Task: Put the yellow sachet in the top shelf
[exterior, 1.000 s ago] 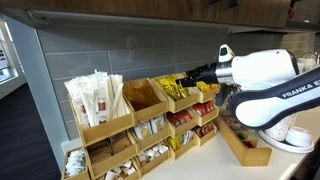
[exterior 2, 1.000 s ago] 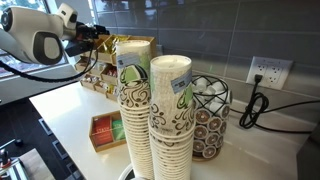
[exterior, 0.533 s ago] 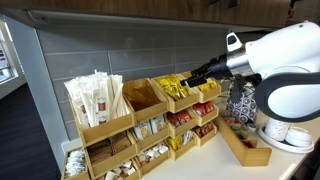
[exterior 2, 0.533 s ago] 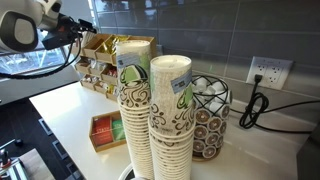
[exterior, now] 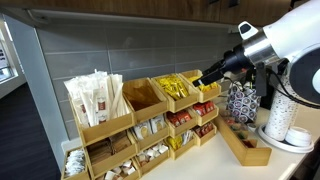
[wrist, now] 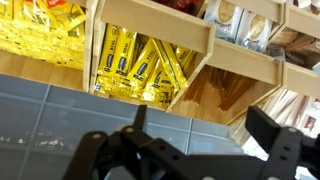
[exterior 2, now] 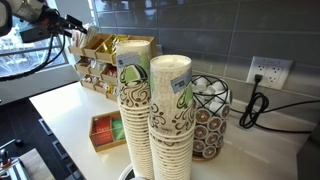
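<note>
Yellow sachets [wrist: 140, 65] fill top shelf [exterior: 183, 103]; fingers [wrist: 272, 140] wide apart, empty.

white counter [exterior 2: 62, 104] with rack [exterior 2: 98, 62], cups [exterior 2: 170, 112]

I have the arm [exterior: 280, 35] stretched out high, its forearm sloping down to the pincer [exterior: 204, 78]. In the wrist view its dark fingers [wrist: 270, 140] stand spread wide, with nothing gripped between them.
</note>
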You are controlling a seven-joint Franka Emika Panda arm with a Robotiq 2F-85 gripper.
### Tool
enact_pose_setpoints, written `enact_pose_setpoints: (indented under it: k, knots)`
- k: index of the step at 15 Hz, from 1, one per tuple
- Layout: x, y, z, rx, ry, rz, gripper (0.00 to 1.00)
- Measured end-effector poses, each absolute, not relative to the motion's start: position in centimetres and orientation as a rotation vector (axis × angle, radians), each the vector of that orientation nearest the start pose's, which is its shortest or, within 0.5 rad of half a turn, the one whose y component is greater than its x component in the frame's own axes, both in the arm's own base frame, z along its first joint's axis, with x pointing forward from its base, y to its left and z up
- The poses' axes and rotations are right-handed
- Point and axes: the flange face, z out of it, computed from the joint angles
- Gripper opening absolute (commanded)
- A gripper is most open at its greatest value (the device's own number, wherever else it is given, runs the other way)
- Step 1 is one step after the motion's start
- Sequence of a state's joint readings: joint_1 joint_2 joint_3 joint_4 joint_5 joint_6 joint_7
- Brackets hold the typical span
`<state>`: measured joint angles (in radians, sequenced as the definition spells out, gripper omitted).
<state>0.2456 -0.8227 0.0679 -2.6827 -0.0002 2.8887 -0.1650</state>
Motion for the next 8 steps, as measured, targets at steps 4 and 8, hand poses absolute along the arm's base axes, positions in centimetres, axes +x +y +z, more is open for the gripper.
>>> enact_pose_setpoints:
  k: [4, 8]
  knots:
    - [32.1, 11.2, 60.4, -2.671, -0.649, -1.481, 1.00]
    - [31.2, 11.0, 60.9, -2.680, -0.646, -1.465, 1.00]
